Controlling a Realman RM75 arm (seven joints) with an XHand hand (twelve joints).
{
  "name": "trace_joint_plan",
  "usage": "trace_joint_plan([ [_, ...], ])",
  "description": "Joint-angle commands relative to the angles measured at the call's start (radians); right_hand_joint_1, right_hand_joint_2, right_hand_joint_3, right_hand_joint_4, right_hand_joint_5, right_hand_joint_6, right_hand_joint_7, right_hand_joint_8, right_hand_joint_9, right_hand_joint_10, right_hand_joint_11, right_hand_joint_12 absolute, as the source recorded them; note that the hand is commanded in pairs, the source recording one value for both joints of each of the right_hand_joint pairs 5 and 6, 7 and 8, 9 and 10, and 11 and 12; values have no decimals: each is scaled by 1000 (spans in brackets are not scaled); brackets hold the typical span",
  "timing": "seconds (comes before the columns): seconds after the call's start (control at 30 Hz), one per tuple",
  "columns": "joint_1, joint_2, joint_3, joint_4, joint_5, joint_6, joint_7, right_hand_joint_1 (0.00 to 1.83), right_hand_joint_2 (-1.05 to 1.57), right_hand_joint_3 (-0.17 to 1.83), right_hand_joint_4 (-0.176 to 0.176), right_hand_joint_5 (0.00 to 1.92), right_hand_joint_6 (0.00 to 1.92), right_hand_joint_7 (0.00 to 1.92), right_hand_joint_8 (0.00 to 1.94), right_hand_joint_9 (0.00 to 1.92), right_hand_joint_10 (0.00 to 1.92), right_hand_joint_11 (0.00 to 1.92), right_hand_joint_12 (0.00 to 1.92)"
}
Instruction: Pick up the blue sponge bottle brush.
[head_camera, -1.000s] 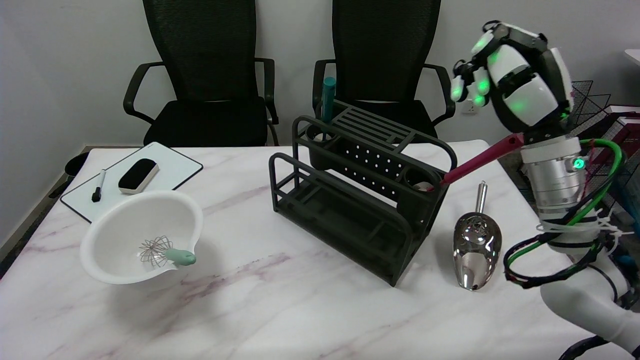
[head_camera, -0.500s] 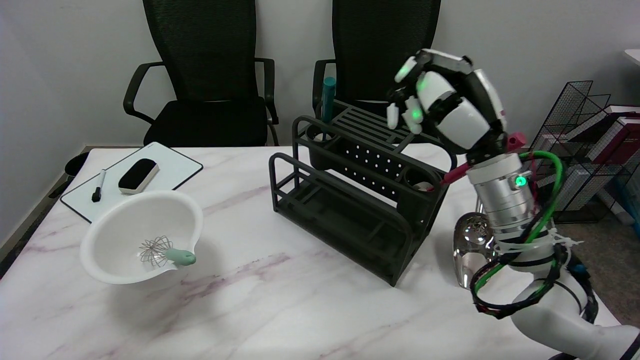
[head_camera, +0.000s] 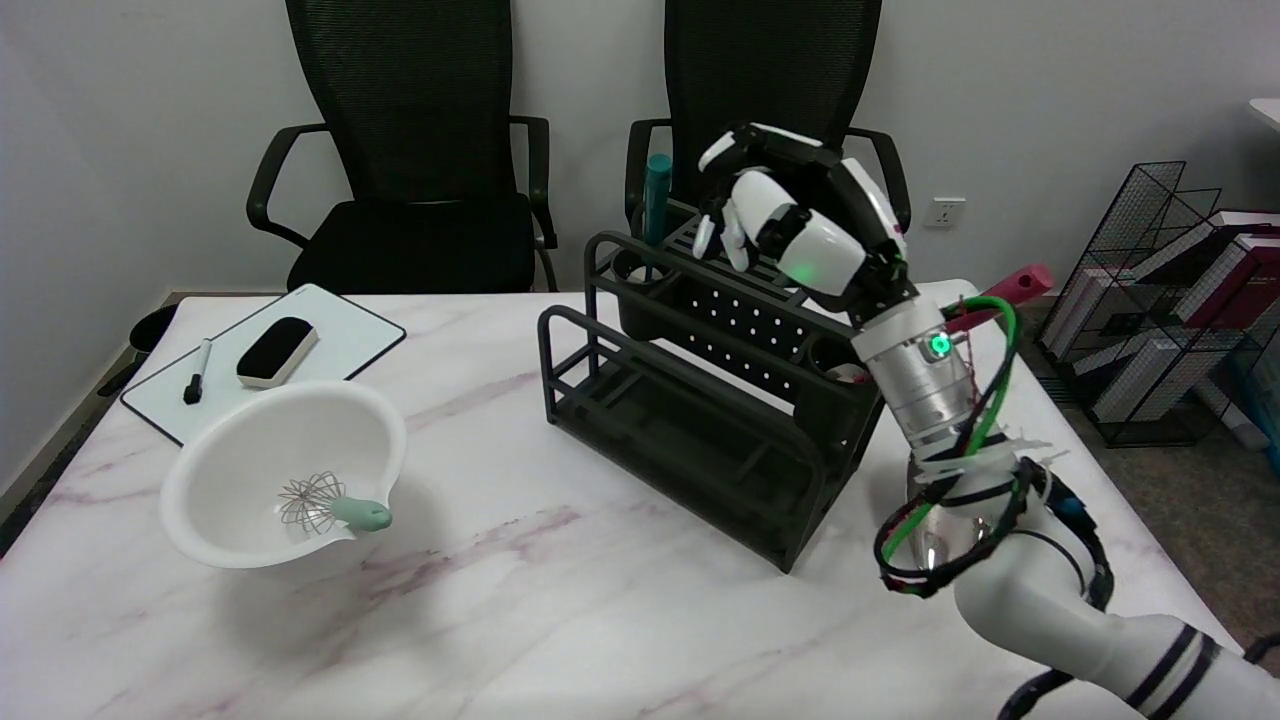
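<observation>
The blue sponge bottle brush (head_camera: 657, 196) stands upright in the back left cup of the black rack (head_camera: 700, 420); only its teal-blue handle shows, and the sponge end is hidden inside the cup. My right hand (head_camera: 790, 225) hovers over the rack's top shelf, a little to the right of the handle and apart from it. Its fingers (head_camera: 728, 232) curve down and to the left with a gap to the thumb, and nothing is in the hand.
A magenta-handled tool (head_camera: 1020, 280) leans out of the rack's right cup behind my forearm. A steel scoop (head_camera: 922, 500) lies mostly hidden under the arm. At the left are a white bowl (head_camera: 250, 450) with a whisk (head_camera: 330, 505) and a whiteboard (head_camera: 345, 335) with eraser and marker.
My right hand has swung left from above the table's right edge to over the rack, close to the brush handle. Nothing else has moved.
</observation>
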Motion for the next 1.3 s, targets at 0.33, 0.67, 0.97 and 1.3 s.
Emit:
trace_joint_plan([
  [0.33,312,-48,-86,-308,99,-92,-23,1059,560,1176,0,739,739,1075,1075,739,739,696,696],
  [0.67,312,-59,-52,-346,99,-87,-23,1066,473,1189,0,620,620,885,885,635,635,642,642],
  [0.97,332,-59,-36,-347,99,-63,-29,1071,430,1231,0,624,624,668,668,566,566,650,650],
  [1.3,399,-57,-82,-371,91,-101,-31,1088,365,1219,0,594,594,592,592,473,473,638,638],
])
